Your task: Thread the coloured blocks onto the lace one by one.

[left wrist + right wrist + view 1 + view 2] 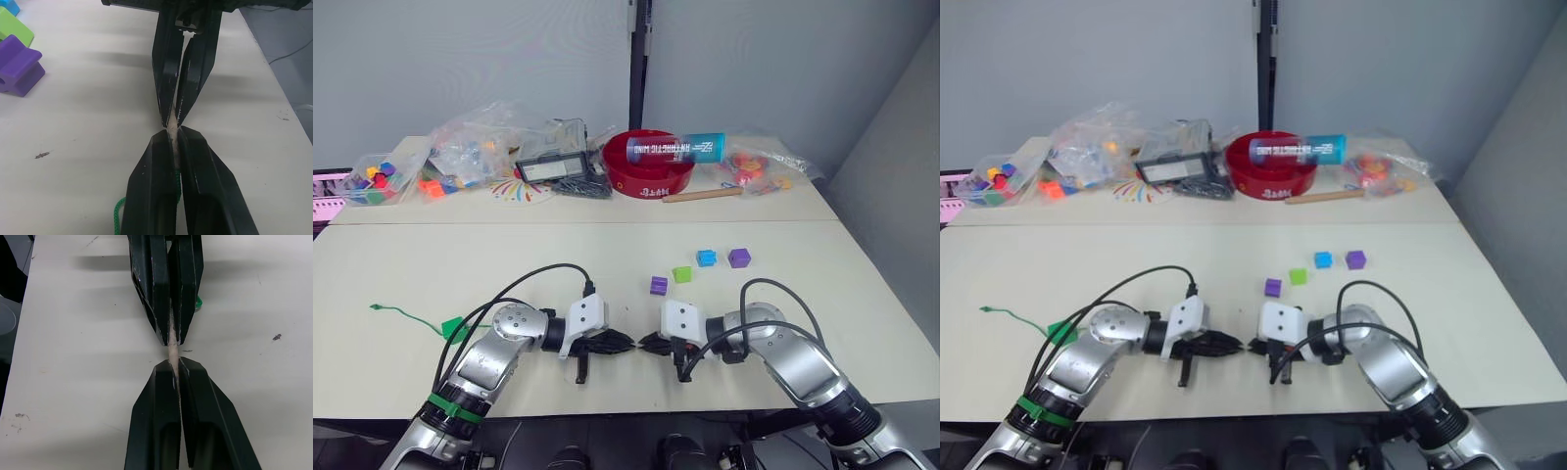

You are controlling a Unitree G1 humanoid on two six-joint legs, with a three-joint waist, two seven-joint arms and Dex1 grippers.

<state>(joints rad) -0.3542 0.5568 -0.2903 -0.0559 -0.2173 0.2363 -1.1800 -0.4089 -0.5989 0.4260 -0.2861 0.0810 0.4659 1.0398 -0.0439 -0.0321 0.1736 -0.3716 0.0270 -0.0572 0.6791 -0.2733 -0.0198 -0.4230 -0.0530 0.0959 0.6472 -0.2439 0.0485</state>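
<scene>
Pale tabletop (431,264) is seen stretching toward a grey wall, with bagged toy pieces (470,152) and a red bowl (649,166) pushed to its far side. Near the front edge the left gripper (619,341) and the right gripper (646,343) are brought tip to tip, and both are closed on the pale stiff tip (172,348) of the lace (406,314), a short bare length of it being left exposed between the two sets of fingertips. The tip's long axis is laid along the line joining the grippers, roughly level with the table, while the green cord is trailed off to the robot's left, where a dark green block (455,328) is seen on or beside it; which cannot be told. The remaining blocks are set in a loose row beyond the grippers and slightly toward the right arm: a purple block (658,285), a lime green block (681,274), a light blue block (706,258) and a second purple block (738,258). The near purple block is judged the closest, and the right gripper the better placed to fetch it once the tip is left to the left gripper alone.
</scene>
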